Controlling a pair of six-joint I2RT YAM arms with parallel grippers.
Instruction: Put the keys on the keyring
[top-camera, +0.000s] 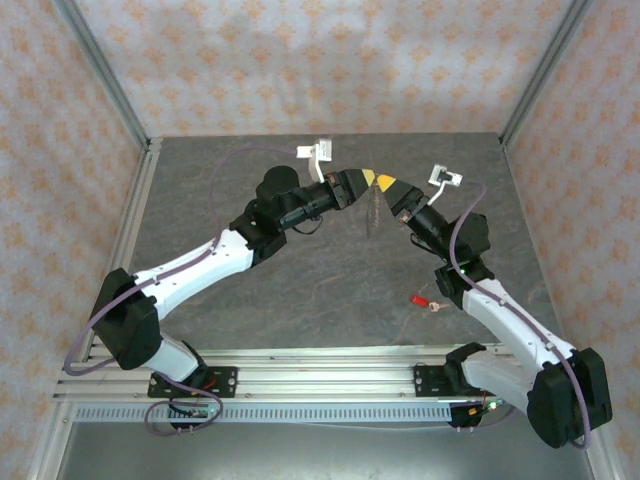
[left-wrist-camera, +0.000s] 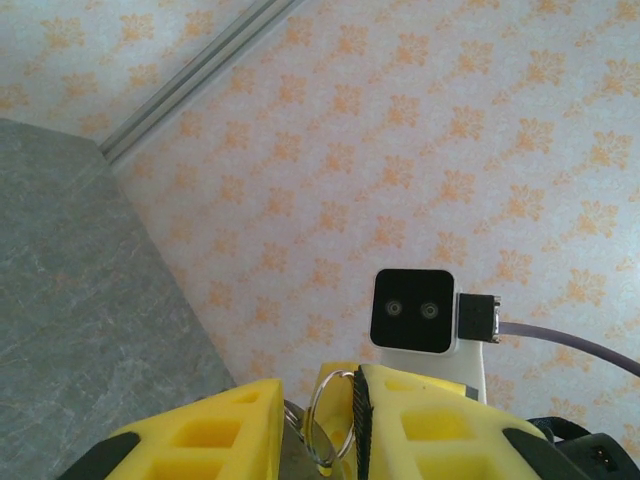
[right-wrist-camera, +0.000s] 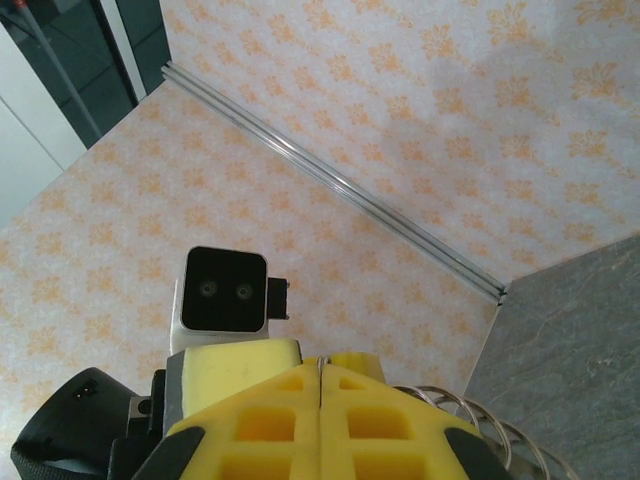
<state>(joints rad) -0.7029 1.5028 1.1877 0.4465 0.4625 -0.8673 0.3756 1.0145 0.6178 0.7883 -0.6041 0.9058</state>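
1. Left gripper (top-camera: 368, 178) (left-wrist-camera: 305, 388): two chunky yellow plastic fingers with cut-out pockets, on a black-and-white arm. It is raised above the far middle of the table. The jaws stand narrow, closing around the keyring.
2. Right gripper (top-camera: 388, 184) (right-wrist-camera: 320, 362): matching yellow fingers, tip to tip with the left gripper. The jaws are pressed flat together, with only a hairline seam between them. Whether they pinch any wire cannot be told.
3. Keyring (left-wrist-camera: 330, 420) (right-wrist-camera: 465, 410): thin silvery wire.
   - In the left wrist view it is an oval loop in the gap between the left fingers, beside a black pad strip (left-wrist-camera: 358, 420).
   - In the right wrist view it shows as several overlapping coils just beside the right gripper's finger.
   - From above, a thin brownish strand (top-camera: 372, 212) hangs below the meeting grippers, clear of the table.
4. Key (top-camera: 417, 299): tiny, with a bright red plastic head. It lies flat on the table near the right arm's forearm, well apart from the grippers. A small pale metal part (top-camera: 436, 306) touches its right end.
5. Table (top-camera: 300, 290): grey stone-patterned top.
6. Walls (top-camera: 300, 70): cream paper with a repeated orange floral motif, joined at the corners by aluminium posts.
7. Wrist cameras (left-wrist-camera: 412, 310) (right-wrist-camera: 226, 290): black square faces with two lenses each, on white mounts. One trails a greyish-purple cable (left-wrist-camera: 570, 345). Any lettering on them is too small to read.
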